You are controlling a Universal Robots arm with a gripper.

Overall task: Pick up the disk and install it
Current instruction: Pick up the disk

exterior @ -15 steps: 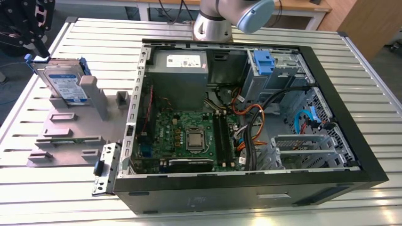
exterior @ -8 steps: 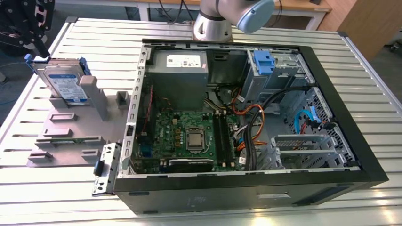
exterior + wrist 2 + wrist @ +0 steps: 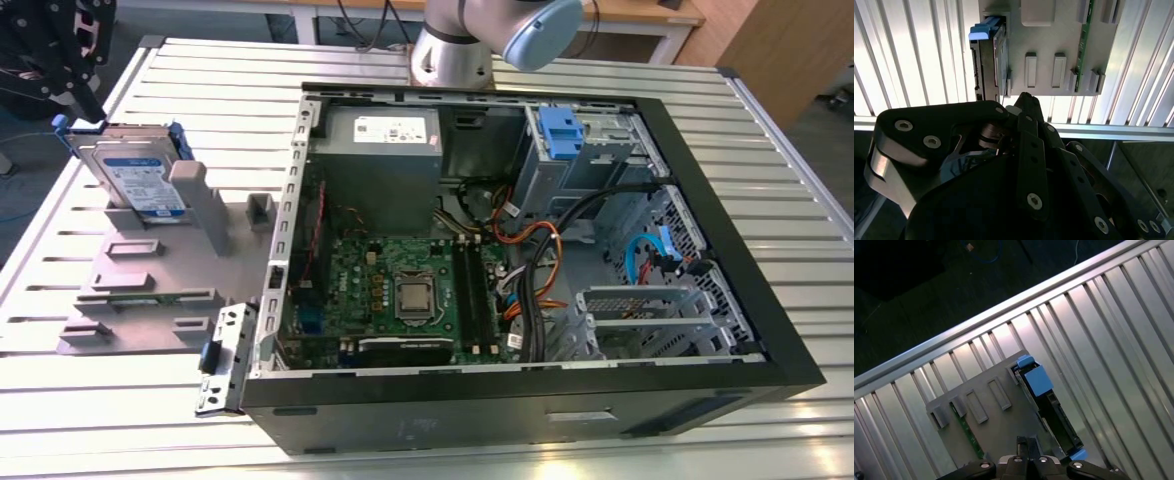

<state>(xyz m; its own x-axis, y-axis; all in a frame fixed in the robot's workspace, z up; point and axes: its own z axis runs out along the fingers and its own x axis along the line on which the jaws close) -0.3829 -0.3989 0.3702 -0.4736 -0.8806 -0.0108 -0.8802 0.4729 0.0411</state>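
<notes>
From where I stand, the end effector (image 3: 83, 100) hangs over the far corner of the bench (image 3: 200, 80) at the exterior view's left. It is just above the disk (image 3: 140, 180) and apart from it. In both wrist views its black fingers come together at the tip with nothing between them (image 3: 1027, 445).

There is open ribbed surface around that corner. The bench's edge rail runs close behind the disk, with dark floor beyond it. On the other side, the wall of the computer case (image 3: 534, 410) stands near.

The bench top is bright aluminium, grooved in long parallel slats. On it lies a flat, matte grey fixture (image 3: 147, 290) with raised blocks and slots. The disk stands on edge in one of those slots, leaning back a little. It is a silver slab with a white-and-blue label, framed by a blue plastic carrier (image 3: 1038, 380) whose tab sticks up at the top. A thin green circuit board (image 3: 968, 432) sits on edge in another slot.

The case is black outside and bare grey metal inside, and it lies with its open side up. It holds a grey power supply box (image 3: 380, 150), a green motherboard (image 3: 400, 290), loose black, orange and blue cables (image 3: 527, 250), and a drive bay with a blue bracket (image 3: 561, 130).
</notes>
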